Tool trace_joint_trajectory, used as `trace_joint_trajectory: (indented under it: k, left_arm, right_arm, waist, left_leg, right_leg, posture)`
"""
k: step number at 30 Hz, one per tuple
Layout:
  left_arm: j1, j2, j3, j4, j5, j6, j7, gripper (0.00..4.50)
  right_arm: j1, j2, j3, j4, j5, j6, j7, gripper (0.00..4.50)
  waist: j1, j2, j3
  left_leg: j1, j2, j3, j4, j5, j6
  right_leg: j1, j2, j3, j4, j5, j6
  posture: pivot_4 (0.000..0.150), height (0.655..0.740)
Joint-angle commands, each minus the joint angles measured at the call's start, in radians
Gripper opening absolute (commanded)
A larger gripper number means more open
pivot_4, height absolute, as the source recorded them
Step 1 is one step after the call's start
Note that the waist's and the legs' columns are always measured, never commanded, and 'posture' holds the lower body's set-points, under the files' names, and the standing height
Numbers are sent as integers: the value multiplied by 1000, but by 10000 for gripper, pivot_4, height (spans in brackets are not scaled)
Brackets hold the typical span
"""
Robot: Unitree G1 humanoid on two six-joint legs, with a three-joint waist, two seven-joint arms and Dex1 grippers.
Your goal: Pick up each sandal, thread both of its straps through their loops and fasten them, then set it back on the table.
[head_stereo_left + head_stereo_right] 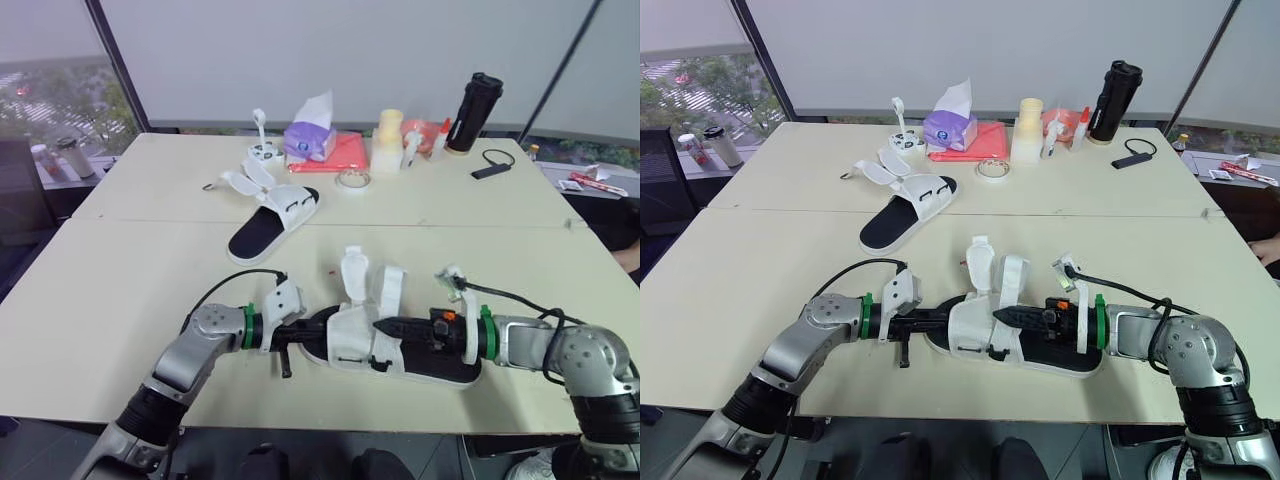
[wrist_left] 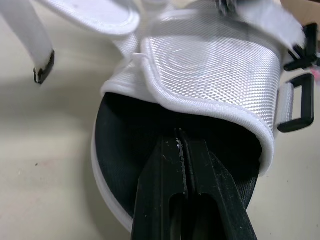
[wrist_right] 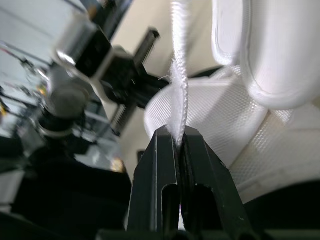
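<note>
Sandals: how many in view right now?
2. The near sandal lies between the left gripper and the right gripper, which pinches its strap. The far sandal lies farther back, by the tissue pack. None looks hidden.

Purple cardboard tissue box (image 1: pixel 308 141), white tissue standing from its slot, at the left end of a flat red cloth (image 1: pixel 347 156). Clear tape roll (image 1: pixel 352 179), lying flat just in front of the cloth. Cream cylindrical plastic jar (image 1: pixel 388 141), upright, right of the cloth. Small red-capped white bottle (image 1: pixel 441 138) between jar and tall black flask (image 1: pixel 475 112). Flat black device (image 1: pixel 488 171) with looped cable, near the flask.
</note>
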Motion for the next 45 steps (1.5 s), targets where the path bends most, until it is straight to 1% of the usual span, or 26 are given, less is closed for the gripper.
trace_joint_trajectory:
  k: [1, 3, 5, 12, 17, 22, 29, 35, 38, 42, 45]
  left_arm:
    - [-1, 1, -5, 9, 12, 1, 3, 0]
    - [-1, 0, -5, 9, 12, 2, 4, 0]
    - [1, 0, -5, 9, 13, 2, 5, 0]
    - [6, -2, -7, 13, 15, 1, 7, 0]
    - [8, -7, -14, 0, 1, 10, -6, 0]
    - [21, 9, -29, -59, -39, 65, -56, 0]
    - [36, 40, -52, -82, -31, 118, -71, 0]
    - [31, 61, -85, -97, -51, 205, -96, 0]
    - [16, 42, -112, -85, -43, 195, -110, 0]
    - [-6, -10, -142, -56, -48, 180, -124, 0]
    - [-15, -51, -158, -18, -28, 168, -114, 0]
  right_arm:
    - [16, -40, 70, -77, -119, -80, 69, 500]
    - [31, -63, 96, -113, -175, -137, 116, 500]
    - [39, -74, 101, -131, -194, -162, 149, 500]
    - [47, -74, 46, -165, -116, -120, 192, 500]
    - [56, -85, 71, -178, -168, -140, 207, 500]
    - [41, -71, 76, -153, -199, -150, 206, 500]
    - [37, -72, 88, -132, -254, -179, 218, 500]
    - [29, -89, 115, -133, -288, -187, 250, 500]
    - [18, -75, 128, -119, -311, -196, 255, 500]
    - [-7, -51, 147, -90, -348, -220, 247, 500]
    - [-17, -40, 156, -78, -368, -224, 245, 500]
  waist:
    - [1, 0, 0]
    - [1, 0, 0]
    - [1, 0, 0]
    - [1, 0, 0]
    - [2, 0, 0]
    - [1, 0, 0]
    - [2, 0, 0]
    - [1, 0, 0]
    - [2, 0, 0]
    - [3, 0, -1]
    - [4, 0, -1]
  left_leg:
    - [0, 0, 0, 0, 0, 0]
    - [0, 0, 0, 0, 0, 0]
    - [0, 0, 0, 0, 0, 1]
    - [0, 0, 0, 0, -1, 1]
    - [0, 0, 0, 0, -1, 1]
    - [0, 0, 0, 0, -1, 1]
    - [0, 0, 0, 0, -1, 1]
    - [0, 0, 0, 0, -1, 1]
    - [1, 0, 0, 0, -1, 1]
    - [1, -1, 0, 0, -1, 1]
    - [2, -1, 0, 0, -1, 1]
  right_leg:
    - [0, 0, 0, 0, 0, 0]
    - [0, 0, 0, 0, 0, 0]
    - [0, 0, 0, -1, 0, 0]
    - [0, 0, 0, -1, 0, 0]
    - [1, -1, 0, -1, 0, 0]
    - [1, -1, 0, -1, 0, 0]
    - [1, -1, 0, -2, 0, 0]
    - [1, 0, 0, -2, 0, 0]
    - [2, -1, 0, -2, 0, 0]
    - [2, -1, 0, -3, 0, 0]
    - [4, -1, 0, -4, 0, 0]
  posture:
    - [1500, 7400]
    - [1500, 7400]
    - [1500, 7400]
    - [1500, 7400]
    - [1500, 7400]
    - [1500, 7400]
    - [1500, 7400]
    - [1500, 7400]
    - [1500, 7400]
    - [1500, 7400]
    - [1500, 7400]
